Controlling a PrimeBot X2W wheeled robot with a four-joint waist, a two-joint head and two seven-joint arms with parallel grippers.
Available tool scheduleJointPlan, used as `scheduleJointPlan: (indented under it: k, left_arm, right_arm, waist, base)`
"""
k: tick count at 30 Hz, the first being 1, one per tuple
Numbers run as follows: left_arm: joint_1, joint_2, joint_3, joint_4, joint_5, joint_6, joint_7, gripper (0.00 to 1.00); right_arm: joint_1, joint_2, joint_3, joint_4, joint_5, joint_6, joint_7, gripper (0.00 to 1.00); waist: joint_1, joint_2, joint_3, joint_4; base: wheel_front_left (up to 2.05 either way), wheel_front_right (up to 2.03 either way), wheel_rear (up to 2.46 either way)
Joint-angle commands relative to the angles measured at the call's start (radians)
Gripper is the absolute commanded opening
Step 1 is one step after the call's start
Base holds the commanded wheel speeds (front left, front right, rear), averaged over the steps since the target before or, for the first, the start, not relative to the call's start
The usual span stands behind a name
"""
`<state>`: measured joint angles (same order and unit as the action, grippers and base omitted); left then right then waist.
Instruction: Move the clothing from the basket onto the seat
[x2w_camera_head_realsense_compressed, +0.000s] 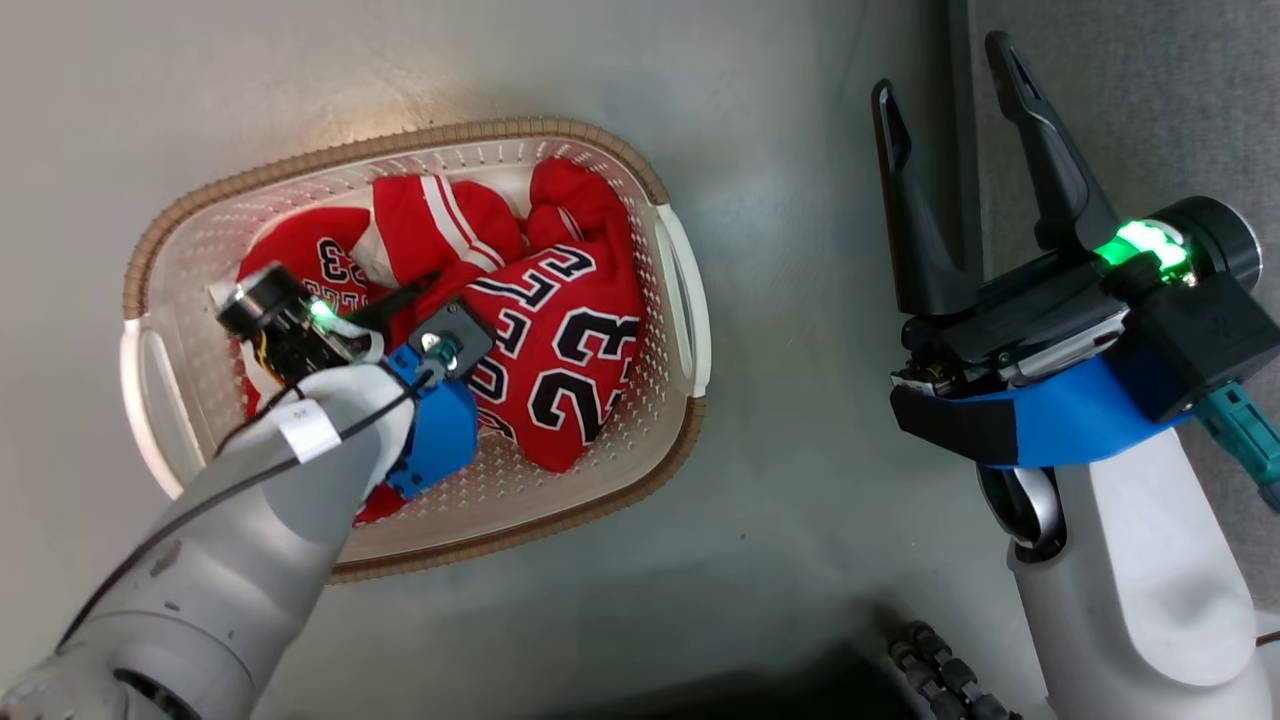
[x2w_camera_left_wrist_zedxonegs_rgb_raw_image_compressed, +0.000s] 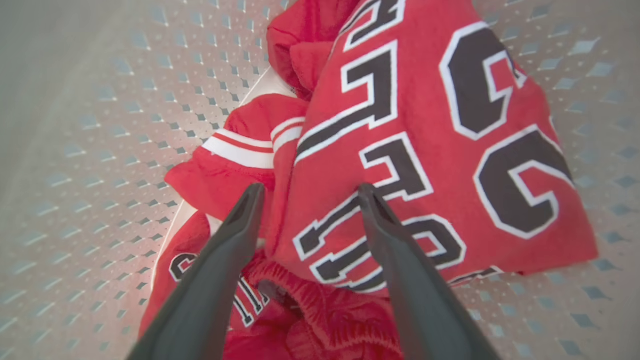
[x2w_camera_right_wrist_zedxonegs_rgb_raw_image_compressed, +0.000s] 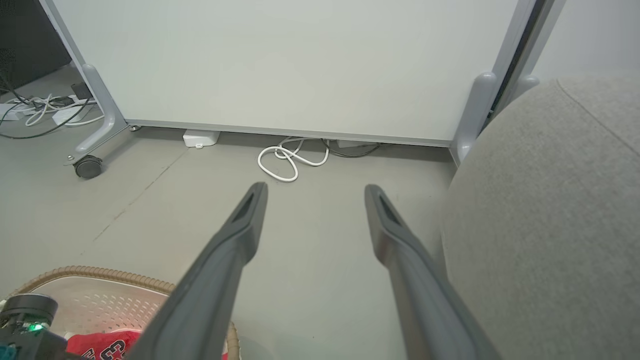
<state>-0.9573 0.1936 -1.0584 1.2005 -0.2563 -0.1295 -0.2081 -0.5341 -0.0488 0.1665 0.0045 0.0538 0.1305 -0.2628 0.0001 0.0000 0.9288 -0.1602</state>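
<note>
1. Floor (x2w_camera_head_realsense_compressed: 800, 480): smooth, pale grey and faintly glossy, it takes up most of the head view. A thin crack line crosses it at the left of the right wrist view.
2. White partition panel (x2w_camera_right_wrist_zedxonegs_rgb_raw_image_compressed: 300, 65): spans the top of the right wrist view and stands on grey legs, with a castor (x2w_camera_right_wrist_zedxonegs_rgb_raw_image_compressed: 87, 166) at the left.
3. Light-grey fabric seat (x2w_camera_right_wrist_zedxonegs_rgb_raw_image_compressed: 550, 225): its rounded edge fills the right side of that view.
4. Cream perforated basket (x2w_camera_head_realsense_compressed: 520, 128): stands on the floor at left centre of the head view, well apart from the seat.
5. Red clothing: lies inside the basket, the jersey (x2w_camera_head_realsense_compressed: 570, 340) toward its right and the striped shorts (x2w_camera_head_realsense_compressed: 440, 225) toward its top.
6. Right gripper (x2w_camera_head_realsense_compressed: 945, 70): at the right of the head view, fingers spread apart at the seat's edge.
7. Left gripper (x2w_camera_left_wrist_zedxonegs_rgb_raw_image_compressed: 310, 192): down inside the basket, fingers apart over the jersey's lettering. I cannot tell whether they touch it.
8. White cable (x2w_camera_right_wrist_zedxonegs_rgb_raw_image_compressed: 290, 160): coiled at the panel's foot.
</note>
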Motion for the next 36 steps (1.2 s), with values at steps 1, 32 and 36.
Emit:
scheduleJointPlan:
  k: [1, 32, 36]
  left_arm:
    - [-0.038, 0.013, -0.038, 0.010, -0.020, -0.001, 0.011, 1.00]
    - [-0.053, 0.006, -0.223, -0.097, -0.245, -0.001, 0.005, 0.00]
    - [-0.051, -0.010, -0.222, -0.094, -0.311, -0.001, -0.037, 0.00]
  right_arm:
    - [-0.016, -0.003, -0.002, -0.011, 0.002, 0.000, -0.003, 1.00]
    - [0.005, -0.003, -0.017, -0.015, -0.014, 0.000, -0.003, 1.00]
    - [0.023, -0.003, -0.022, 0.001, -0.018, 0.000, -0.003, 1.00]
  waist:
    - [-0.0001, 0.0000, 0.026, -0.007]
    - [-0.0001, 0.0000, -0.014, 0.028]
    - [-0.0001, 0.0000, -0.074, 0.049]
  base:
    - [0.00, 0.00, 0.00]
    - [0.00, 0.00, 0.00]
    - [0.00, 0.00, 0.00]
